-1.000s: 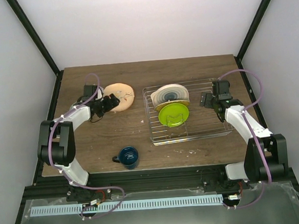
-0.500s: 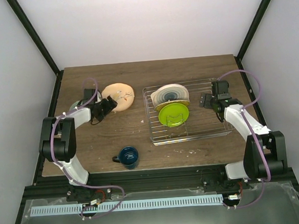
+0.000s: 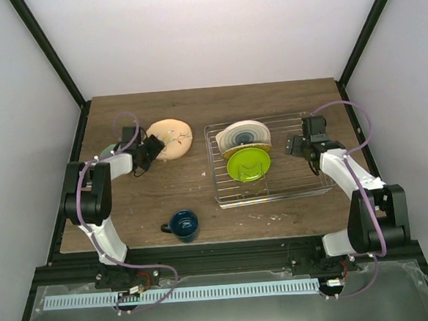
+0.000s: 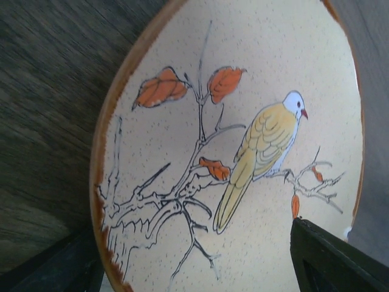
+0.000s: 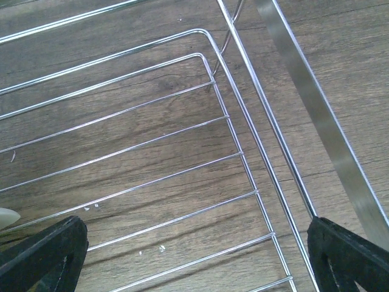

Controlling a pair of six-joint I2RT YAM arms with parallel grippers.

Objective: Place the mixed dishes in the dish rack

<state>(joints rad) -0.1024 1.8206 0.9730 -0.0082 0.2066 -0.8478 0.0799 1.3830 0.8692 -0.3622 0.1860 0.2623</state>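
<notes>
The tan plate [image 3: 173,138] with a bird drawing [image 4: 255,109] lies flat at the back left of the table. My left gripper [image 3: 149,149] is at its left rim, open. One finger [image 4: 58,267] sits outside the rim and the other [image 4: 334,261] over the plate's face [image 4: 194,255]. The dish rack [image 3: 311,179] holds the cream plate with teal rings [image 3: 243,134], a yellow-orange plate [image 3: 230,153] and a lime green plate [image 3: 246,163], all on edge. My right gripper [image 3: 296,144] hangs open over the rack's empty right wires [image 5: 182,201]. The dark blue mug [image 3: 183,223] stands near the front.
A pale mint bowl [image 3: 108,149] peeks out behind my left arm. Black frame posts [image 3: 77,141] run along both table sides. Small white crumbs [image 3: 273,216] lie in front of the rack.
My left arm's elbow has swung slightly away from the left edge while its gripper stayed at the tan plate's rim, jaws slightly narrower. The right arm has barely moved.
</notes>
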